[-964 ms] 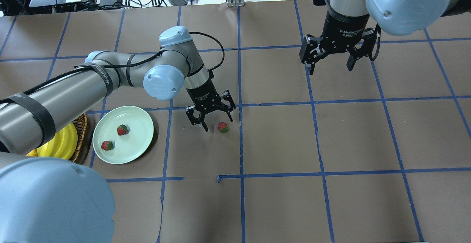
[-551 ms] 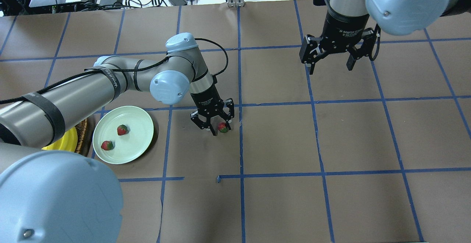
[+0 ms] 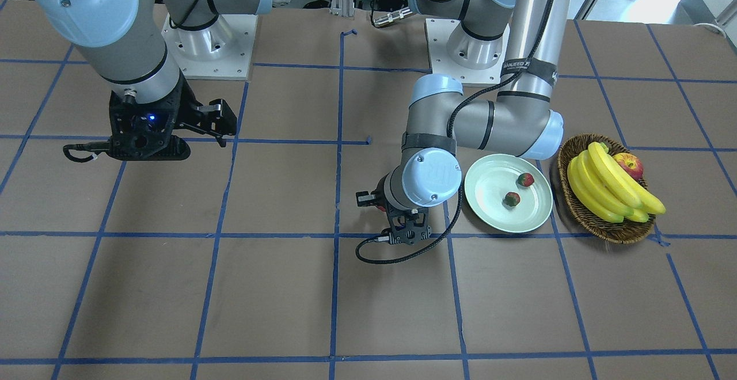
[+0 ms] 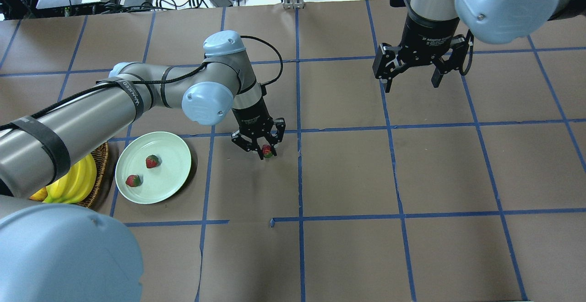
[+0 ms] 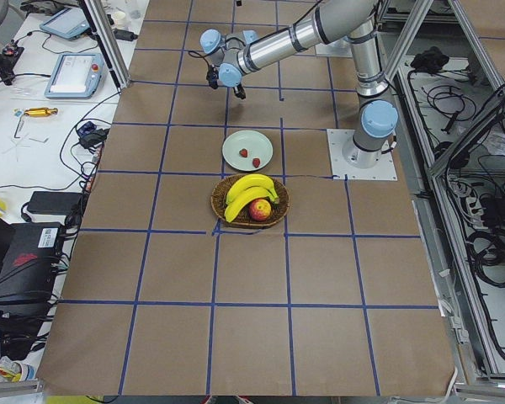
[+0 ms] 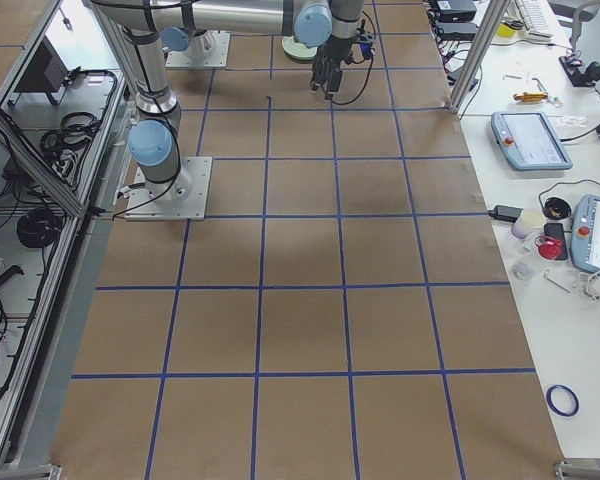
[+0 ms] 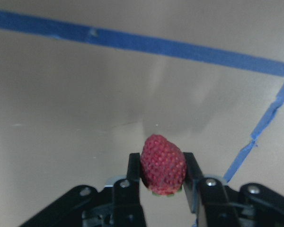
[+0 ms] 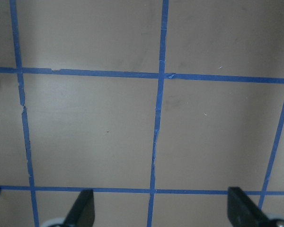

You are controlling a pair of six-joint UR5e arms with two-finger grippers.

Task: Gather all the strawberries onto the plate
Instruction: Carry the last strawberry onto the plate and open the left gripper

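My left gripper (image 4: 267, 152) is shut on one red strawberry (image 4: 267, 151), low over the brown table, right of the plate. In the left wrist view the strawberry (image 7: 163, 164) sits pinched between both fingers (image 7: 134, 176). The pale mint-green plate (image 4: 171, 153) holds the two other strawberries (image 4: 152, 161) (image 4: 133, 180). They also show on the plate (image 3: 489, 181) in the front view (image 3: 525, 179) (image 3: 511, 198). My right gripper (image 4: 412, 84) is open and empty, hanging above the far right of the table. The right wrist view shows only taped table between its fingers (image 8: 81, 208).
A brown wicker basket (image 3: 604, 231) with bananas (image 3: 604, 187) and a red-yellow apple (image 3: 629, 165) stands just left of the plate, at the table's left side. Blue tape lines (image 4: 300, 178) grid the brown table. My left arm (image 4: 91, 110) reaches past the basket.
My left gripper came down around the strawberry on the table and shut on it. The strawberry has shifted slightly towards the plate. The right arm has not moved.
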